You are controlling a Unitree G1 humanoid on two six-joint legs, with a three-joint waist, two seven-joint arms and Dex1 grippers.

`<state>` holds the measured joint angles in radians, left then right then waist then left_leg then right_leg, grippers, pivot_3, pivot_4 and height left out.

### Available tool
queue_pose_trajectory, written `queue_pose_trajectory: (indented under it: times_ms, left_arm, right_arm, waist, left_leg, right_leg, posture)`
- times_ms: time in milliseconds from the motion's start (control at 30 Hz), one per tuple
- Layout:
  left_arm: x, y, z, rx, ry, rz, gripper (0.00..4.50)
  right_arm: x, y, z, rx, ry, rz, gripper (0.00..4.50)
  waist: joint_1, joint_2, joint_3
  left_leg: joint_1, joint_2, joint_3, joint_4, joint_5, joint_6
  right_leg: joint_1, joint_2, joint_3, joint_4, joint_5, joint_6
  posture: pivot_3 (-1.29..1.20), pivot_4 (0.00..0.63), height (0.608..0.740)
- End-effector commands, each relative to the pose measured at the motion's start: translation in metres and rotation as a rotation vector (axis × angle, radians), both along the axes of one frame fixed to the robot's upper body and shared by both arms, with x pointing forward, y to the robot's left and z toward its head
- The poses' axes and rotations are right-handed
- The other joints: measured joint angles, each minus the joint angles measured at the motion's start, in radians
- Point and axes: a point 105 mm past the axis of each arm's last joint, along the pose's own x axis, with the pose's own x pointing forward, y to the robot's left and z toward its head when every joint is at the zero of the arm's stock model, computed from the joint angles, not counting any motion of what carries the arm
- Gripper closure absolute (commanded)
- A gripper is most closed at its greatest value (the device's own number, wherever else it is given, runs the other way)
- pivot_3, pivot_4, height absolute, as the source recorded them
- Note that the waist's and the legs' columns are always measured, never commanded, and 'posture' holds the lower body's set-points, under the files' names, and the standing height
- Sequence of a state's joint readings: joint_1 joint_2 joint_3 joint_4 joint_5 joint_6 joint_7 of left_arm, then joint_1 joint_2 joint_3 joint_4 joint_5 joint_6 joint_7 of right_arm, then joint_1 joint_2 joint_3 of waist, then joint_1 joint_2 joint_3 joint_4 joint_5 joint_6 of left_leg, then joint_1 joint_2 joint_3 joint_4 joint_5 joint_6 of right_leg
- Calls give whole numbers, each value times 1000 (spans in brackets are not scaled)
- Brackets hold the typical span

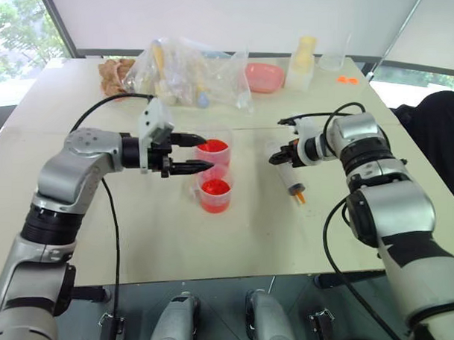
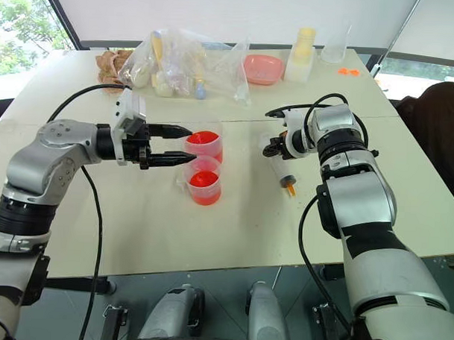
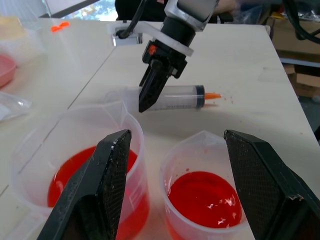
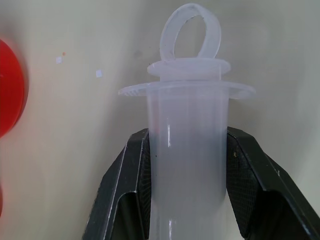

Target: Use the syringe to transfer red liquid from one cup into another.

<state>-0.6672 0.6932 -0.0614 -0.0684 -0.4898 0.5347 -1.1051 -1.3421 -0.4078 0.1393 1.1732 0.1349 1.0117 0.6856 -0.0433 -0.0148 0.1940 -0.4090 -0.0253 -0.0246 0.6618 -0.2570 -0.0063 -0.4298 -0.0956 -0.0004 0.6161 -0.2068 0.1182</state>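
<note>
Clear plastic syringe point(image 4: 187, 165) apparently pinched between right end effector point(image 4: 187, 195) fingers

My arms have silver-grey shells with black joints, black cables looping outside, and black fingers point(image 3: 105, 195) with textured pads.

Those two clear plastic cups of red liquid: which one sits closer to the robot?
The smaller clear plastic cup, the one toward the robot's body. The larger clear plastic cup touches it on the far side. Both hold red liquid.
</note>
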Motion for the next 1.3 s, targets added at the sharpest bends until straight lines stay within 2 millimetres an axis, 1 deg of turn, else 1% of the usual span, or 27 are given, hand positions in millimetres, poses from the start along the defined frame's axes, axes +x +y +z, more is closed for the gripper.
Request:
queue_pose_trajectory:
  times_ms: [33, 100, 133, 167, 200, 233, 267, 300, 333, 367, 433, 467, 500, 567, 667, 733, 833, 900, 1033, 1100, 1200, 1300]
  left_arm:
    - [0, 5, 18, -27, -79, 22, 1395]
    - [2, 9, 23, -37, -90, 44, 1395]
    - [6, 15, 28, -49, -107, 78, 1395]
    - [11, 27, 39, -73, -129, 131, 1395]
    - [14, 37, 46, -91, -144, 168, 1395]
    - [16, 49, 53, -109, -160, 209, 1395]
    - [19, 59, 60, -122, -179, 247, 1395]
    - [23, 66, 65, -136, -197, 282, 1395]
    - [27, 70, 69, -151, -216, 313, 1395]
    - [31, 72, 71, -161, -230, 332, 1395]
    - [40, 72, 72, -185, -239, 346, 1395]
    - [44, 71, 72, -194, -240, 351, 1395]
    - [50, 70, 72, -205, -246, 359, 1395]
    - [61, 67, 75, -232, -264, 374, 1395]
    - [73, 59, 89, -288, -308, 381, 1395]
    - [77, 52, 99, -313, -338, 366, 1395]
    - [71, 41, 114, -342, -356, 298, 1395]
    - [60, 35, 124, -357, -347, 219, 1395]
    - [44, 35, 139, -366, -356, 154, 1395]
    - [41, 37, 144, -370, -365, 156, 1395]
    - [37, 38, 144, -348, -364, 150, 1395]
    - [35, 39, 149, -361, -374, 156, 1395]
  right_arm:
    - [-2, -1, -3, 8, 22, -21, 3059]
    - [-1, 4, 2, 49, 10, -1, 3059]
    - [3, 6, 14, 60, -58, 42, 3059]
    - [13, 12, 46, 108, -213, 102, 3059]
    - [17, 17, 69, 138, -324, 143, 3059]
    - [17, 26, 104, 202, -469, 204, 3059]
    - [11, 34, 140, 264, -628, 267, 3059]
    - [1, 43, 171, 303, -782, 330, 3059]
    - [-12, 51, 195, 337, -918, 378, 3059]
    - [-22, 57, 207, 348, -1008, 404, 3059]
    - [-40, 77, 219, 418, -1119, 434, 3059]
    - [-47, 87, 221, 451, -1160, 443, 3059]
    - [-54, 98, 218, 477, -1191, 454, 3059]
    - [-62, 117, 208, 502, -1229, 481, 3059]
    - [-65, 136, 191, 545, -1233, 490, 3059]
    - [-64, 145, 180, 560, -1230, 492, 3059]
    - [-60, 150, 169, 548, -1243, 491, 3059]
    - [-58, 150, 165, 545, -1252, 484, 3059]
    - [-56, 152, 162, 555, -1253, 471, 3059]
    - [-56, 153, 160, 556, -1252, 468, 3059]
    - [-53, 156, 156, 565, -1240, 452, 3059]
    - [-51, 159, 152, 569, -1230, 444, 3059]
  waist:
    - [0, 0, 0]
    - [0, 0, 0]
    - [0, 0, 0]
    - [0, 0, 0]
    - [0, 0, 0]
    - [-3, 2, 1]
    - [-4, 3, 2]
    - [-4, 4, 3]
    - [-3, 4, 3]
    - [0, 4, 3]
    - [1, 3, 2]
    - [2, 1, 0]
    - [2, 0, -1]
    - [4, -1, -1]
    - [14, -1, 0]
    - [23, -1, 0]
    - [24, -1, 0]
    - [23, -1, 0]
    - [20, -1, 0]
    - [17, -1, 0]
    - [9, -1, 0]
    - [4, -1, 0]
  left_leg:
    - [0, 0, 0, 0, 0, 0]
    - [0, 0, -1, 0, 0, 0]
    - [0, 0, -1, 0, 0, 0]
    - [0, 0, -1, 0, 0, 0]
    - [0, 0, -1, 0, 0, 0]
    - [0, 0, -1, 0, 0, 0]
    - [-1, 0, -1, 0, 0, 0]
    - [-2, 0, -1, 0, 0, 0]
    - [-3, 0, -1, 0, 0, 0]
    - [-3, 1, -1, -1, 0, 0]
    - [-2, 1, -3, -4, 0, 0]
    - [-2, 1, -3, -4, 0, 0]
    - [-1, 1, -3, -4, 0, -1]
    - [0, 1, -3, -4, 1, -1]
    - [-1, 0, -3, 0, 1, -2]
    - [-2, -1, -3, 0, 1, -2]
    - [-2, -1, -2, 0, 1, -2]
    - [-2, -1, -2, 0, 1, -2]
    - [-2, 0, -3, 0, 1, -2]
    - [-2, 0, -4, 0, 1, -2]
    - [-1, 0, -4, 0, 1, -2]
    - [-1, 0, -5, 0, 1, -2]
  right_leg:
    - [0, 0, 0, 0, 0, 0]
    - [0, 0, 0, 0, 0, 0]
    - [0, 0, 0, 0, 0, 0]
    - [0, 0, 0, 0, 0, 0]
    - [0, 0, 0, 0, 0, 0]
    - [0, 0, 0, 0, 0, 0]
    - [-2, 0, 0, 1, 0, 0]
    - [-4, 0, 1, 2, 0, 0]
    - [-6, 0, 1, 3, 0, 0]
    - [-6, 0, 1, 3, 0, 0]
    - [-6, 1, 0, 3, 0, 0]
    - [-5, 1, -1, 3, 0, 0]
    - [-4, 1, -1, 3, 0, 0]
    - [-2, 1, -1, 2, 0, 0]
    - [-1, 1, -1, 2, 0, 0]
    - [-2, 0, -1, 2, 0, 0]
    - [-2, 0, -1, 2, 1, 1]
    - [-2, 0, -1, 2, 1, 1]
    - [-2, 1, -1, 2, 1, 1]
    - [-3, 1, -1, 3, 1, 1]
    - [-3, 1, -1, 3, 1, 1]
    - [-3, 1, -1, 4, 0, 1]
  posture:
    - [0, 150, 740]
    - [0, 150, 740]
    - [0, 150, 740]
    - [0, 150, 740]
    - [0, 150, 740]
    - [0, 150, 740]
    - [0, 150, 740]
    - [0, 150, 740]
    - [0, 150, 740]
    - [0, 150, 740]
    - [0, 150, 740]
    - [0, 150, 740]
    - [0, 150, 740]
    - [0, 150, 740]
    - [0, 150, 740]
    - [0, 150, 740]
    - [0, 150, 740]
    - [0, 150, 740]
    - [0, 150, 740]
    - [0, 150, 740]
    - [0, 150, 740]
    - [0, 150, 740]
